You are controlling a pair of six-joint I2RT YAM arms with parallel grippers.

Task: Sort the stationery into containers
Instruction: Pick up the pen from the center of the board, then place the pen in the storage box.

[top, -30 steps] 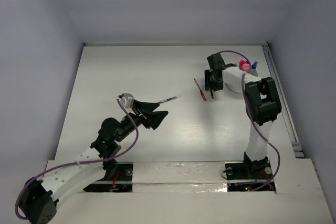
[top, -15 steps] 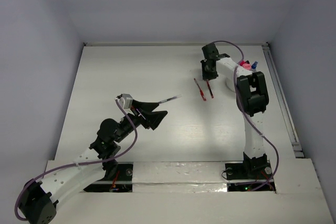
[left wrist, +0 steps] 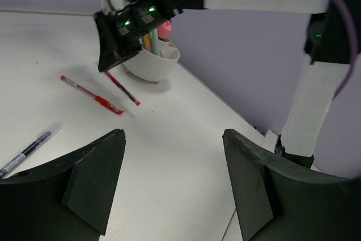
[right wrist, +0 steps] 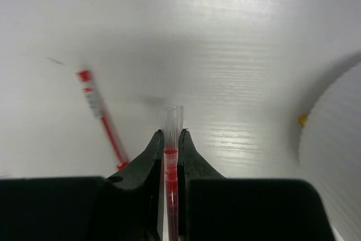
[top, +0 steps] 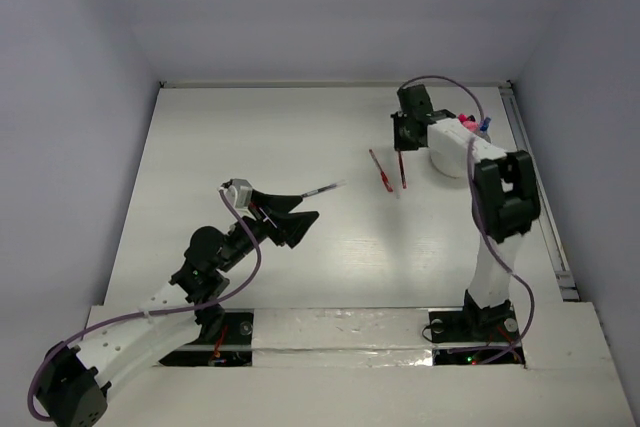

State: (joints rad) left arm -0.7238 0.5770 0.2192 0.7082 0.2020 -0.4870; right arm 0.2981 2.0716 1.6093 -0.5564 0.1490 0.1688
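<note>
A: What is the biggest thing here?

B: The white surface point(top: 250, 127). Two arms sit at its near edge.

A: Where is the right arm point(top: 500, 197)?

B: It reaches to the far right side, next to the white cup point(top: 443, 161). The right jaws are clenched on a thin red pen point(right wrist: 170, 165). The pen points down, tilted, just beside the cup. I cannot tell if its tip touches the surface.

A: And the left arm point(top: 150, 322)?

B: It is bent low on the left, well apart from the cup. The left jaws are spread wide with nothing in them.

A: What is in the cup?

B: A pink thing point(top: 466, 125) and a blue thing point(top: 484, 126) stick out of the top. The left wrist view shows pale sticks in there too, but I cannot tell what each one is.

A: Is anything lying on the surface?

B: Yes. A second red pen point(top: 381, 171) lies flat just left of the held one. They do not touch. A grey pen point(top: 322, 189) with a dark end lies nearer the middle, close to the left jaws.
</note>
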